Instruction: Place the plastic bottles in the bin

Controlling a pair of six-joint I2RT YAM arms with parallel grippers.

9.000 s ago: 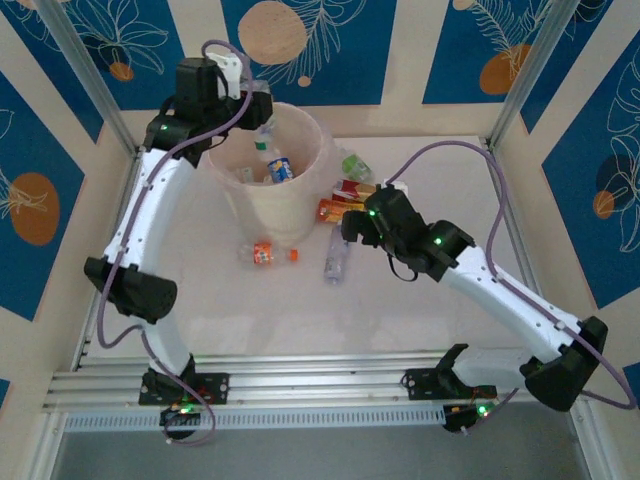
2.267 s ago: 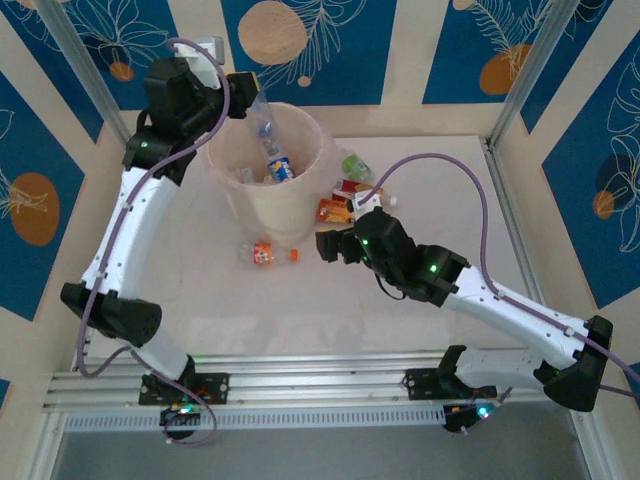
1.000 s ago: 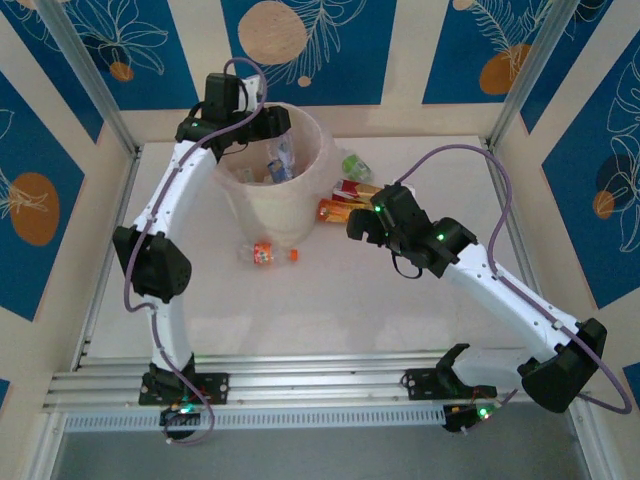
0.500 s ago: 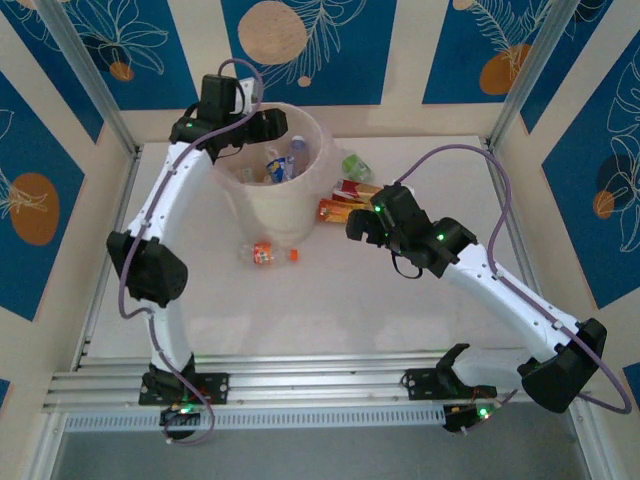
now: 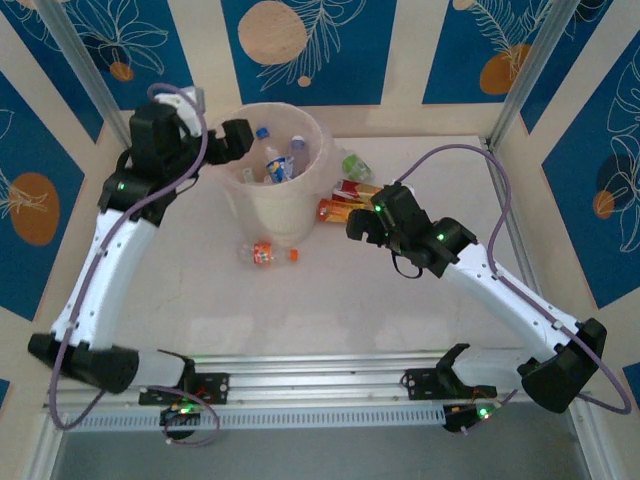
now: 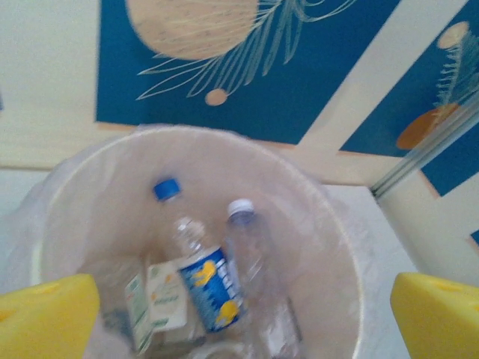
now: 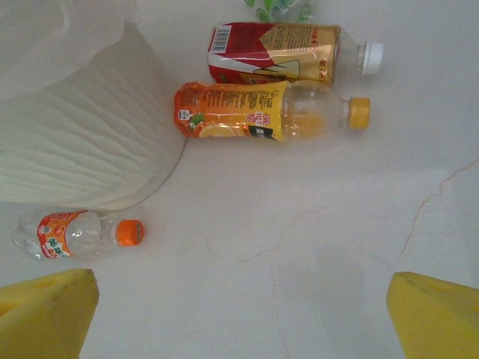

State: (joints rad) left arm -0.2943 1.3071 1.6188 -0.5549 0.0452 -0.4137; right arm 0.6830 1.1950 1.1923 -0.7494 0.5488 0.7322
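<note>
Top external cam: left claw point(image 5: 237, 140) spread wide & empty at the left rim of the big round pale translucent plastic bin point(image 5: 275, 205); clear blue-label plastic bottles point(image 6: 206, 288) lie inside. The right claw point(image 7: 239, 314) is also spread & empty, over the bare white bench point(image 7: 314, 224). Not yet binned: orange juice bottle point(image 7: 262, 111) w/ yellow cap, touching the red-gold bottle point(image 7: 277, 54); small orange-capped clear bottle point(image 7: 75, 233) just beside the bin base; green bottle point(image 7: 281, 6) beyond. Risks: pinching two bottles at once, round bottles rolling away when nudged, a claw snagging the thin liner point(image 7: 67, 30). Room: open bench on the cap side, tight on the bin side.
</note>
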